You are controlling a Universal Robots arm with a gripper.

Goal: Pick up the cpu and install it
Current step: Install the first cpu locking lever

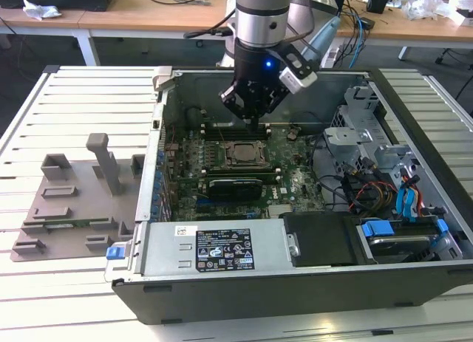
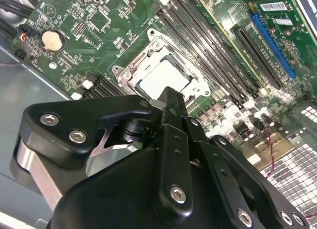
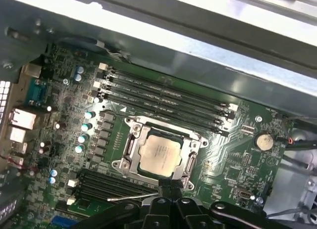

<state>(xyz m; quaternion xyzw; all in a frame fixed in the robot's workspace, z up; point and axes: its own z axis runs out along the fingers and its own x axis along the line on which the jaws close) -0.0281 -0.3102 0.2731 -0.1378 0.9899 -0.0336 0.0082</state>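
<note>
The cpu (image 3: 159, 152) lies seated flat in the metal-framed socket (image 3: 130, 149) on the motherboard (image 3: 233, 160) inside the open computer case (image 1: 222, 298), just below the gripper (image 1: 255, 113), whose fingers are pinched together, empty, above the socket's edge.

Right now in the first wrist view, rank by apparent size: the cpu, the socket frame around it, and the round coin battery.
Largest to smallest:
1. socket frame
2. cpu, lying inside that frame
3. coin battery, clearly the smallest
</note>
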